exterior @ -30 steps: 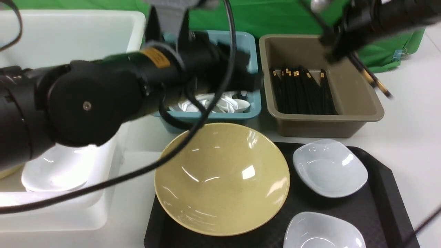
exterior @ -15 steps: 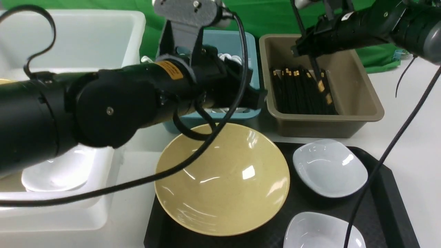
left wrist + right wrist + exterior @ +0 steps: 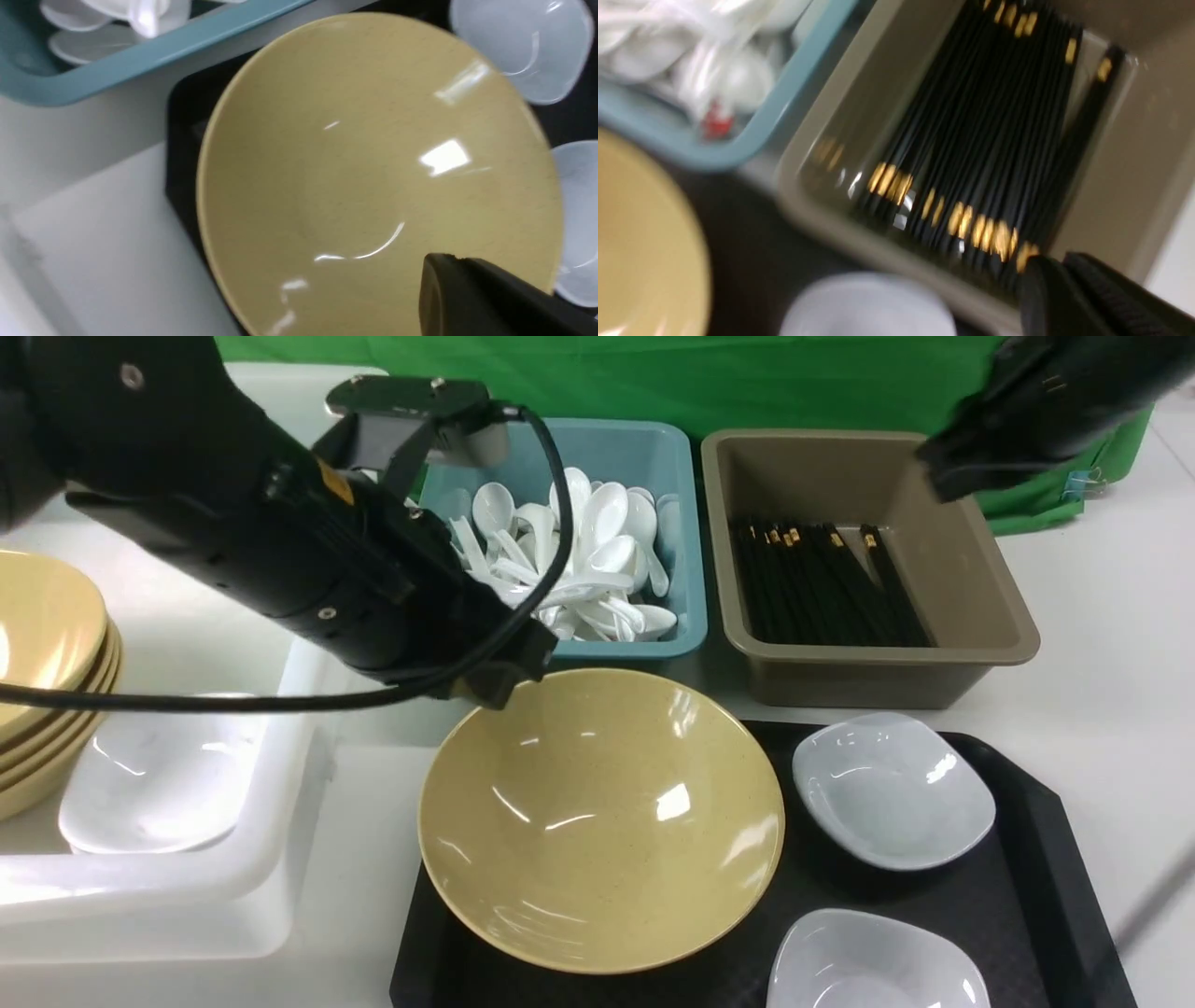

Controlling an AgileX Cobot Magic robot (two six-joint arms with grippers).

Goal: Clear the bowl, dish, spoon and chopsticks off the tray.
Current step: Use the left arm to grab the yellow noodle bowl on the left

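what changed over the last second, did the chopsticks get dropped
The right gripper let go of the chopsticks; they now lie in the brown bin with the others, and the gripper has pulled away to the right, shut again. The left gripper swung off the spoon bin to the far rim of the bowl. Bowl, white dishes and tray have not moved.

A glossy mustard-yellow bowl is gleaming on a black tray. At twelve o'clock from it, white spoons are filling a teal bin; at one o'clock, black chopsticks with gold bands are lying in a brown bin.
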